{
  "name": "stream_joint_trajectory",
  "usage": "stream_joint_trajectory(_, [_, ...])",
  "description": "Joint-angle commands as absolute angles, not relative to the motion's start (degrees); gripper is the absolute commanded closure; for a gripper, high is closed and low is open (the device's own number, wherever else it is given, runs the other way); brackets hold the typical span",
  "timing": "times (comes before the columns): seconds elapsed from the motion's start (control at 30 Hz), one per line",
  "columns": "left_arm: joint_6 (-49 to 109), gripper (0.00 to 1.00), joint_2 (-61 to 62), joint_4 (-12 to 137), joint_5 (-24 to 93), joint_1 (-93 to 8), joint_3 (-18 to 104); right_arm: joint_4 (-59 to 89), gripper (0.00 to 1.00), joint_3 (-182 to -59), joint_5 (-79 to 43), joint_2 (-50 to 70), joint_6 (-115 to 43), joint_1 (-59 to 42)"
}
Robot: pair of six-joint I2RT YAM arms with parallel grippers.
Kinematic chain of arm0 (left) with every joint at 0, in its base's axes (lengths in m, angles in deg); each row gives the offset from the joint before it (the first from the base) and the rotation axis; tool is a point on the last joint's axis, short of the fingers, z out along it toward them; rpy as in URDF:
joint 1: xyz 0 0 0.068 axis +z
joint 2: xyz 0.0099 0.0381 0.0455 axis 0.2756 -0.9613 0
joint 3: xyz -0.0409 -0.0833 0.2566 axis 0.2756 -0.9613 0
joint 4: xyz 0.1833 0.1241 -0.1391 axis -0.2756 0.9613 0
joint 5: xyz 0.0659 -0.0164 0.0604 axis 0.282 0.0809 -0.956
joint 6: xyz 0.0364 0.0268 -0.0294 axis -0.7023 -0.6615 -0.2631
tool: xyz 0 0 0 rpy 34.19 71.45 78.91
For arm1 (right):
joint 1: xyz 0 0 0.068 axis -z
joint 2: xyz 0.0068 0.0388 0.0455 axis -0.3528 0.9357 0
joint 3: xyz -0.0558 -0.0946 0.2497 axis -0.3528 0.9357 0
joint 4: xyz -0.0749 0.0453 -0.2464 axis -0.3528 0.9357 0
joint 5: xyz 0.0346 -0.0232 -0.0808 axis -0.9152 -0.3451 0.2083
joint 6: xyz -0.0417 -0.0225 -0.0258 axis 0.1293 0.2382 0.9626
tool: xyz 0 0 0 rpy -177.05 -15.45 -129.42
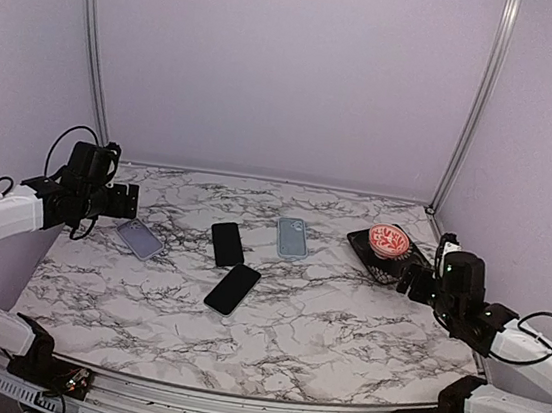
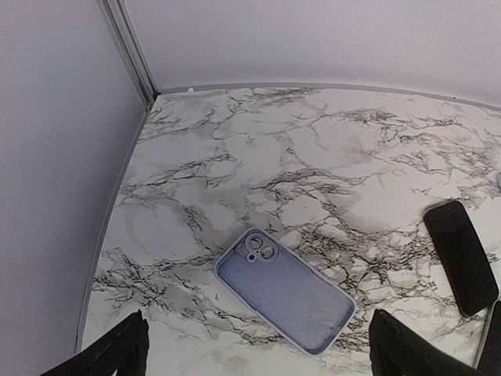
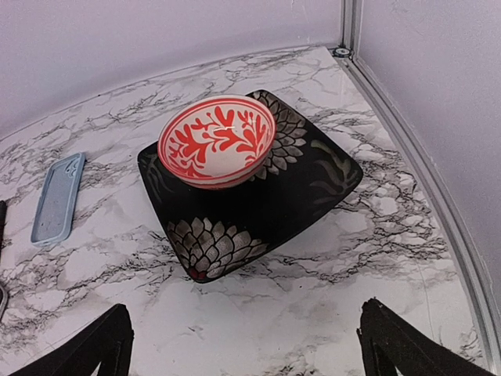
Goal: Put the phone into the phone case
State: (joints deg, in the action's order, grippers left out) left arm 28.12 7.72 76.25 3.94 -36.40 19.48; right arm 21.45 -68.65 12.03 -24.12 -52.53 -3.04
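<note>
Lilac case (image 2: 284,300) lies flat under your left hand (image 2: 258,356), spread empty, likely to steady it; right hand (image 3: 243,348), also released, moves by the plate (image 3: 313,184).

Marble table (image 1: 338,355), lilac walls (image 1: 293,68).

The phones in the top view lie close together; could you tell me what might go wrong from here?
1. The far phone and near phone lie flat and close together; gripping one may shove the other.
2. The lavender case and blue case may differ in fit; I cannot tell which suits either phone.
3. The open right gripper hovers by the bowl on its plate and could clip it swinging in.
</note>
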Motion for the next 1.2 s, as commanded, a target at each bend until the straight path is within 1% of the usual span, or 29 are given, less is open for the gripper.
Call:
stream_joint_trajectory(0.0, [29.66,0.01,7.75,77.60,5.74,-36.11,19.40,18.03,0.01,-69.58,12.68,-25.38,-50.96,-2.72])
stream_joint_trajectory(0.1, [28.21,0.01,7.73,77.73,7.62,-36.13,19.61,16.40,0.01,-72.03,7.22,-26.32,-50.67,-2.71])
stream_joint_trajectory(0.2, [26.31,0.01,8.04,77.47,4.82,-36.11,18.76,8.88,0.02,-73.06,-3.70,-27.06,-51.84,-2.72])
stream_joint_trajectory(0.27, [26.55,0.01,8.25,77.47,2.94,-36.09,18.07,4.26,0.07,-74.68,-9.06,-25.03,-54.87,-2.71])
stream_joint_trajectory(0.33, [26.46,0.01,8.43,77.21,4.45,-36.16,17.85,3.35,0.15,-78.44,-14.01,-20.14,-57.44,-3.37])
stream_joint_trajectory(0.4, [26.29,0.01,8.48,77.29,5.91,-36.20,18.25,6.13,0.19,-84.47,-11.99,-13.39,-56.65,-7.41])
stream_joint_trajectory(0.5, [26.90,0.01,9.24,78.04,10.32,-36.94,18.94,14.51,0.23,-96.19,0.44,-1.23,-50.56,-16.91])
stream_joint_trajectory(0.6, [28.30,0.01,10.24,80.49,15.32,-39.92,20.54,27.89,0.31,-110.15,5.07,13.74,-47.58,-20.64])
stream_joint_trajectory(0.63, [28.99,0.01,10.72,81.59,15.79,-41.76,21.31,31.58,0.36,-114.47,6.10,18.60,-47.72,-20.94])
stream_joint_trajectory(0.67, [29.86,0.02,11.35,82.69,15.26,-43.82,21.75,34.45,0.44,-118.52,6.84,23.10,-47.89,-20.95])
stream_joint_trajectory(0.7, [31.67,0.03,11.98,83.11,14.50,-45.97,21.78,36.19,0.48,-121.80,7.75,27.47,-47.95,-20.94])
stream_joint_trajectory(0.73, [33.36,0.03,12.62,83.09,13.96,-48.22,21.30,37.35,0.49,-124.50,8.69,32.36,-47.82,-20.94])
stream_joint_trajectory(0.87, [38.23,0.08,11.85,82.71,12.07,-55.92,18.90,38.37,0.50,-133.21,9.94,43.85,-46.69,-19.80])
stream_joint_trajectory(0.97, [40.56,0.09,9.24,82.35,9.39,-60.34,16.75,40.20,0.50,-139.64,5.43,51.84,-46.69,-17.47])
stream_joint_trajectory(1.03, [41.12,0.09,6.73,82.26,7.13,-62.62,16.28,41.62,0.52,-143.39,3.88,56.24,-46.80,-16.34])
stream_joint_trajectory(1.13, [41.20,0.09,3.14,82.02,7.60,-64.53,16.75,42.23,0.56,-146.80,2.93,60.65,-46.82,-15.03])
stream_joint_trajectory(1.17, [41.17,0.12,2.10,81.79,8.36,-64.84,16.86,42.24,0.58,-147.39,2.62,61.69,-46.69,-14.83])
